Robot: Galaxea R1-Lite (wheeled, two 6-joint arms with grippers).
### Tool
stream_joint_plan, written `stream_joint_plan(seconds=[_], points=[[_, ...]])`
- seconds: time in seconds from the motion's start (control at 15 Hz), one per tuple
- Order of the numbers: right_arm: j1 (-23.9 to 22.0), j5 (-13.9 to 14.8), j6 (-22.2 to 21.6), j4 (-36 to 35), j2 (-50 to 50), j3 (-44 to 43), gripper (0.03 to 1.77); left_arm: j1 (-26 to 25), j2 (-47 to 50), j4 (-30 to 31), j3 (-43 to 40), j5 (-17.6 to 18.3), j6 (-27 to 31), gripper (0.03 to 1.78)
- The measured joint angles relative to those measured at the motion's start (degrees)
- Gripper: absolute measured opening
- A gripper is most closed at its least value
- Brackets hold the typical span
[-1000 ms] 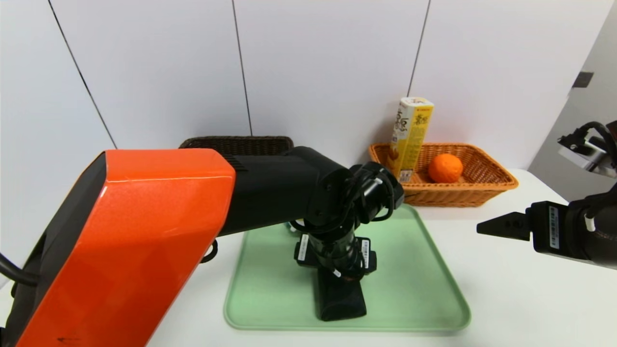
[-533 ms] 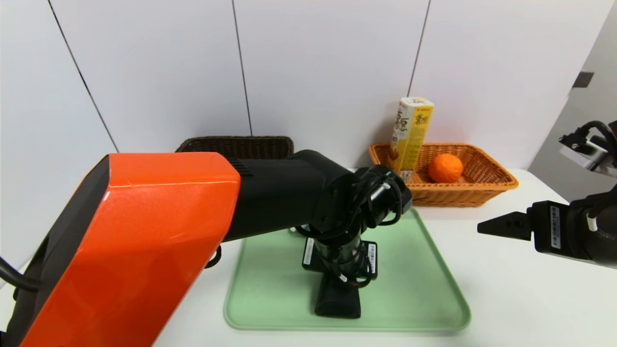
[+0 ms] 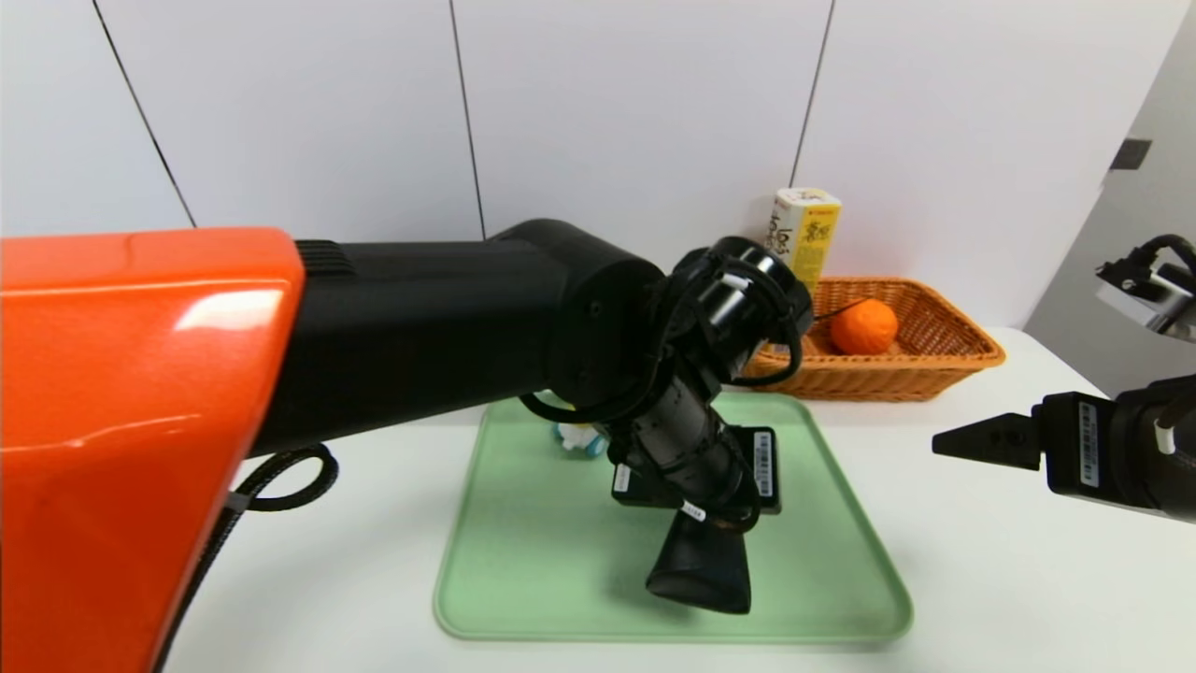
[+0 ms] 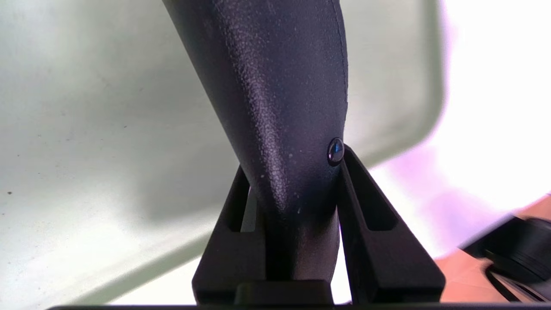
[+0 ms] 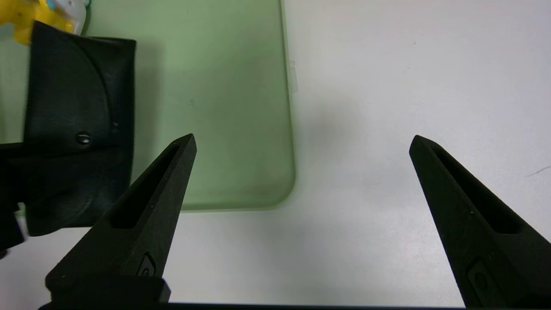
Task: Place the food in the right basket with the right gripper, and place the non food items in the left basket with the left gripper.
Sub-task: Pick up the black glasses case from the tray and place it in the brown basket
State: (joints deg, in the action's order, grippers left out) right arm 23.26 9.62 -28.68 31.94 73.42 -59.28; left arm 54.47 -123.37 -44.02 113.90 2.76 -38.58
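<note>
A long black soft pouch (image 3: 701, 572) hangs tilted just above the green tray (image 3: 523, 561), its lower end toward the tray. My left gripper (image 4: 294, 158) is shut on the pouch (image 4: 280, 86), one finger on each side. Partly hidden behind the left arm, a small yellow duck toy (image 3: 579, 437) sits at the tray's back. The orange right basket (image 3: 944, 360) holds the yellow-and-white carton (image 3: 805, 229), which stands upright, and the orange fruit (image 3: 862, 326). My right gripper (image 5: 302, 137) hovers open and empty over the table right of the tray. The left arm hides the left basket.
My left arm's big orange and black links (image 3: 374, 336) fill the left and middle of the head view. White table (image 3: 981, 579) lies bare right of the tray. A white panelled wall stands close behind the baskets.
My left gripper has shut on the black pouch and raised it off the tray, tilting it. The left arm has risen and now covers the dark basket. The right arm has barely moved.
</note>
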Motion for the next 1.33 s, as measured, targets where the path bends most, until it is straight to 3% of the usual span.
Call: stream_joint_plan(seconds=[0.2, 0.4, 0.53, 0.73, 1.13, 1.33], points=[[0.0, 0.0, 0.0, 0.0, -0.1, 0.8, 1.71, 0.0, 5.7, 3.3, 0.0, 3.1, 1.2, 0.48], [0.0, 0.1, 0.1, -0.1, 0.0, 1.0, 1.71, -2.0, 12.7, 10.0, 0.0, 3.5, 2.9, 0.47], [0.0, 0.1, 0.1, -0.1, 0.4, 1.0, 1.71, -6.9, 16.9, 14.6, 0.0, 3.5, 3.3, 0.46], [0.0, 0.1, 0.2, -0.1, 0.9, 1.0, 1.71, -16.1, 20.7, 15.8, 0.0, 3.6, 2.4, 0.46], [0.0, 0.2, 0.0, 0.0, 2.3, 1.0, 1.71, -34.5, 18.8, 15.8, -0.6, 3.9, -15.3, 0.45], [0.0, 0.2, -0.2, 0.0, 2.6, 1.1, 1.71, -38.3, 15.3, 15.9, -0.6, 3.8, -20.8, 0.45]])
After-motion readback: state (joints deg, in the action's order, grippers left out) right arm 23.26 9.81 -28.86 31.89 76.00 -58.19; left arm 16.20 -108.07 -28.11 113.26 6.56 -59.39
